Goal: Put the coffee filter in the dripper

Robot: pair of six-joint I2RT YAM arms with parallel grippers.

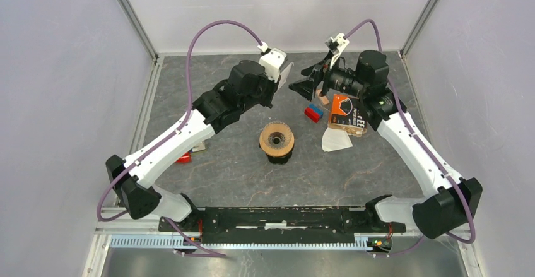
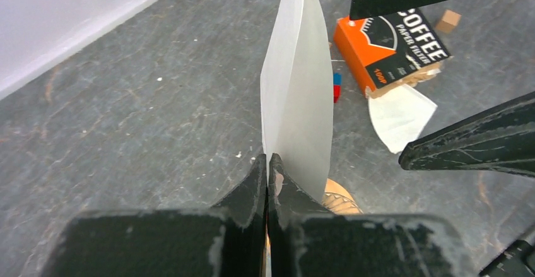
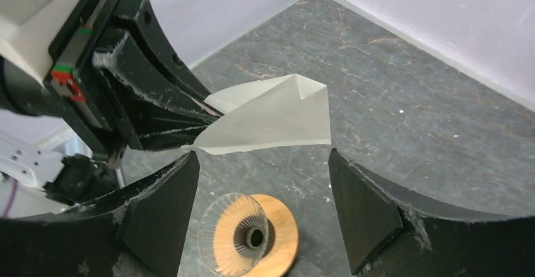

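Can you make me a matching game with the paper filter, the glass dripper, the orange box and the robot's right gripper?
Things: 1 coffee filter; 2 dripper; 3 orange box; 4 right gripper.
States: A open, holding nothing; B on the table, no filter inside; C pinched by the left gripper; D lying beside a flat white filter.
Pairs: 1-C, 2-B, 3-D, 4-A.

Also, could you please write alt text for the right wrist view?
The left gripper pinches a white paper filter in mid-air, just ahead of the open right gripper. Below them is the dripper, with no filter in it.
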